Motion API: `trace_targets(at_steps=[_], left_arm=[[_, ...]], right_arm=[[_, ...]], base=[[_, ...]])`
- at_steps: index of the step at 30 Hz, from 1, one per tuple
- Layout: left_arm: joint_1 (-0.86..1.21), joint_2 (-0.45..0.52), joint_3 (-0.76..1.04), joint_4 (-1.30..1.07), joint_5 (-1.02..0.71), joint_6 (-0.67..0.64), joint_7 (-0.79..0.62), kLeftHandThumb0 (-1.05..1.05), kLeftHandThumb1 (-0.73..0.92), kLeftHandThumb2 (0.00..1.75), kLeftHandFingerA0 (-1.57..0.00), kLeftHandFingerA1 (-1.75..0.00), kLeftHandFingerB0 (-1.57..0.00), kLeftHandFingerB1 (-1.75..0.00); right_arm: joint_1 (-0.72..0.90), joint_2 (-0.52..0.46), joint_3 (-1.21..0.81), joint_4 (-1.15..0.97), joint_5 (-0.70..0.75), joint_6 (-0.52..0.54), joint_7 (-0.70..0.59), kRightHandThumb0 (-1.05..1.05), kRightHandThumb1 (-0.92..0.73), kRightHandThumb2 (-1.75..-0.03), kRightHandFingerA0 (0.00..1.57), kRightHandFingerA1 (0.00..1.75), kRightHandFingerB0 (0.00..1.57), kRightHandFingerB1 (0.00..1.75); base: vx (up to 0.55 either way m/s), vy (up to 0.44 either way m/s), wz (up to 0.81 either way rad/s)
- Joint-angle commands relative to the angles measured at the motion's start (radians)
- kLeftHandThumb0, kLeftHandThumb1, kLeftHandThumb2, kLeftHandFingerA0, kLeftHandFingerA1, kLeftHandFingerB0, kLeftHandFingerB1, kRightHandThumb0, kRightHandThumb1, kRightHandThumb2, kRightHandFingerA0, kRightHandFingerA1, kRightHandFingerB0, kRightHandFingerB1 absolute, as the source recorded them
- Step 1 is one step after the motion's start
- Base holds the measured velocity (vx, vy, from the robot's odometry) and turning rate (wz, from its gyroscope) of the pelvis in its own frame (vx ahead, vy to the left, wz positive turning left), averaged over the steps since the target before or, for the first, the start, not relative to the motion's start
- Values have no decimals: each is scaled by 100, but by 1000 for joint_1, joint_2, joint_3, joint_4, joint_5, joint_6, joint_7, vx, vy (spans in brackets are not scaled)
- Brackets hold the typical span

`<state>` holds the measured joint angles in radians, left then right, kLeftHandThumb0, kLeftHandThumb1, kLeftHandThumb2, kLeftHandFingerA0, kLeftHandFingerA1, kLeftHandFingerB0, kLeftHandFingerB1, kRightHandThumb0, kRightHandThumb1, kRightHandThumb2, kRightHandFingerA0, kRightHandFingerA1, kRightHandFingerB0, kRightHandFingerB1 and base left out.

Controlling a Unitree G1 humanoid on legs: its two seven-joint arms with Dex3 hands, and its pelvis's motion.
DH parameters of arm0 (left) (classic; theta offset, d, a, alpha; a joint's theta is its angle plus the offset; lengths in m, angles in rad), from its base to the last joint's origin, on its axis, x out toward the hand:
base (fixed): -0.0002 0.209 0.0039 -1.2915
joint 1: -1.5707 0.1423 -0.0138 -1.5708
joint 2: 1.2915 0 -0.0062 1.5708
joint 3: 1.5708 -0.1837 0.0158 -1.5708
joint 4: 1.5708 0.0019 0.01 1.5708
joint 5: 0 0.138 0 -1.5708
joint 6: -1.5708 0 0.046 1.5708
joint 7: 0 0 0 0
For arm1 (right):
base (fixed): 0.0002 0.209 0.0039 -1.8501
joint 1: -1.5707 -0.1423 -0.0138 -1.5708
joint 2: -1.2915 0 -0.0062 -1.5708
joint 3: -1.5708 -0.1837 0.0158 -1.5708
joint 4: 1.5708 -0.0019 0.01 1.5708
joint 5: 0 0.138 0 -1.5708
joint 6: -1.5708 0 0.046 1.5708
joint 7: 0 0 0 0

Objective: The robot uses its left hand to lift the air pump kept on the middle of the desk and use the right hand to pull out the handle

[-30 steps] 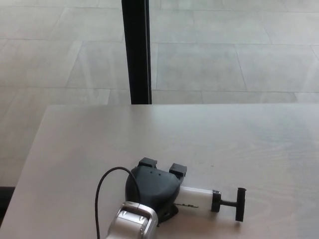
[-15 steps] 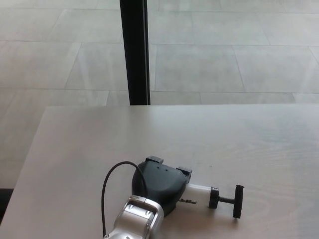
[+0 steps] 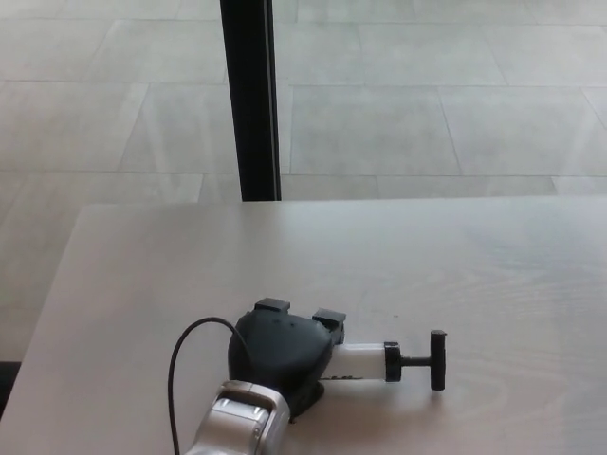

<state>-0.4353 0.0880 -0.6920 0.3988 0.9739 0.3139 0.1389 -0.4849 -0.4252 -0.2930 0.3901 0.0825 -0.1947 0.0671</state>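
The air pump has a white barrel, a black collar and a black T-handle pointing right. It is near the front middle of the pale desk. My left hand is shut on the barrel's left end and covers it. The silver forearm comes up from the bottom edge with a black cable loop beside it. Whether the pump is touching the desk or raised slightly I cannot tell. My right hand does not show.
A black vertical post stands behind the desk's far edge, in front of a pale tiled floor. The desk's left edge runs diagonally down to the left.
The left hand and pump have shifted slightly left, and the T-handle sits higher and further left than a second ago. The whole picture has also shifted a little, so the camera moved.
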Motion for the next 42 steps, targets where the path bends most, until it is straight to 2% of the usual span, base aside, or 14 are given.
trace_targets(at_steps=[1,5,6,7,8,22,23,24,30,31,32,40,41,42], left_arm=[[36,29,71,38,-78,-126,128,-15,68,92,-74,-175,-54,-168],[-13,33,138,37,-101,-194,213,-15,72,95,-73,-175,-52,-167],[-33,36,154,42,-109,-213,223,-12,73,94,-71,-175,-57,-156],[-43,39,160,45,-105,-222,236,-11,67,98,-73,-175,-56,-165],[-61,45,165,50,-95,-233,254,-10,65,98,-75,-175,-57,-163],[-252,60,217,165,-113,-286,260,-17,52,113,-84,-175,-68,-162],[-266,64,211,174,-107,-286,253,-17,53,112,-84,-175,-69,-161],[-277,67,209,184,-109,-300,255,-16,53,112,-83,-175,-69,-160],[-298,69,176,203,-74,-277,258,-19,57,101,-82,-175,-71,-155],[-299,70,169,205,-68,-264,249,-15,60,97,-98,-172,-76,-139],[-304,72,158,212,-56,-256,248,-20,57,101,-87,-175,-79,-137],[-309,54,159,236,-75,-240,246,-14,54,107,-94,-171,-80,-139],[-311,52,154,233,-68,-225,234,-18,54,102,-95,-168,-83,-133],[-313,52,149,231,-62,-217,225,-20,58,101,-98,-162,-88,-129]], right_arm=[[8,21,9,-30,-7,76,-29,-46,-60,-58,62,116,50,43],[28,23,43,-82,-43,150,-39,-50,-61,-58,59,113,50,41],[39,31,49,-108,-40,170,-38,-52,-50,-91,71,100,42,56],[38,38,53,-110,-38,176,-40,-52,-62,-59,60,105,51,42],[38,46,58,-117,-34,188,-38,-50,-62,-59,59,99,50,42],[29,144,175,-248,-100,356,-81,-43,-61,-58,62,103,54,43],[26,147,188,-251,-106,353,-76,-45,-47,-88,74,97,45,58],[23,152,197,-260,-108,369,-73,-43,-60,-58,62,104,51,42],[-9,173,252,-278,-131,395,-58,-43,-58,-57,64,107,52,42],[-19,182,274,-283,-153,402,-70,-52,-44,-83,74,97,49,56],[-22,185,286,-283,-171,396,-84,-43,-53,-56,63,100,57,42],[-30,230,338,-312,-233,400,-128,-45,-53,-56,55,109,57,42],[-31,237,342,-312,-238,401,-131,-48,-42,-86,69,99,49,58],[-32,241,347,-311,-247,398,-136,-47,-42,-87,69,99,48,58]], base=[[0,0,0],[0,0,0],[0,0,0],[0,0,0],[0,0,0],[0,0,0],[0,0,0],[0,0,0],[0,0,0],[0,0,0],[0,0,0],[0,0,0],[0,0,0],[0,0,0]])
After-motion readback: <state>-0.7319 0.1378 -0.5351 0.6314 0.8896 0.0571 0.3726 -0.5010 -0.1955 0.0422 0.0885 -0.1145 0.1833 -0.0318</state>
